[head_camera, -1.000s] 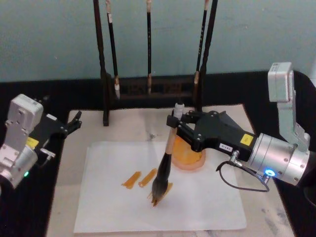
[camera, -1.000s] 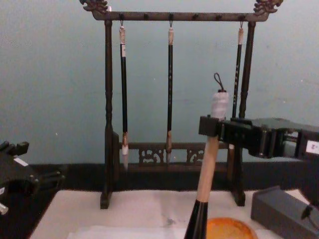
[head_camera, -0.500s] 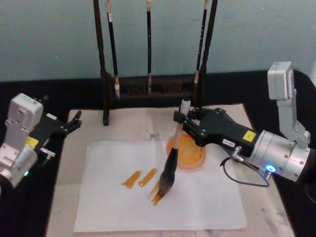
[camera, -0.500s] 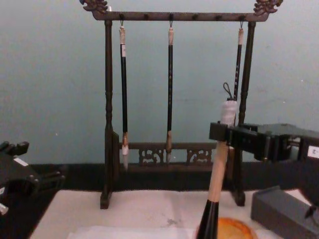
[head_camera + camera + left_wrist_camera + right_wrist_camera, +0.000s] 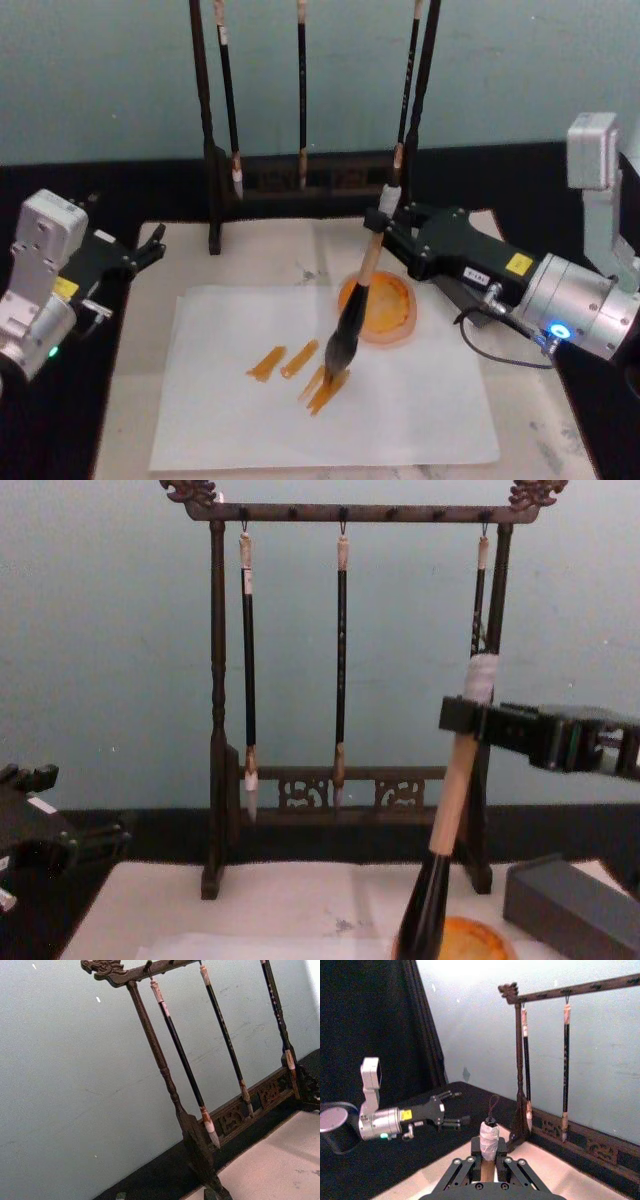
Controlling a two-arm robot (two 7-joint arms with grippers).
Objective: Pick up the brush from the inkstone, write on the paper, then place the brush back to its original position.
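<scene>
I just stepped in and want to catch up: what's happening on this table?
The right gripper is shut on the tan handle of the large calligraphy brush. The brush is tilted, with its dark bristles down on the white paper sheet at the last of three orange strokes. The round orange inkstone dish sits just behind the brush. The left gripper is parked open at the table's left side.

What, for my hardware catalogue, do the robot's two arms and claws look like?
Both match: black wedge-shaped claw housings with yellow stickers, silver cylindrical wrists, pale grey boxy links. The left arm shows a green light behind the left claw; the right arm shows a blue light and a looping black cable behind the right claw.
</scene>
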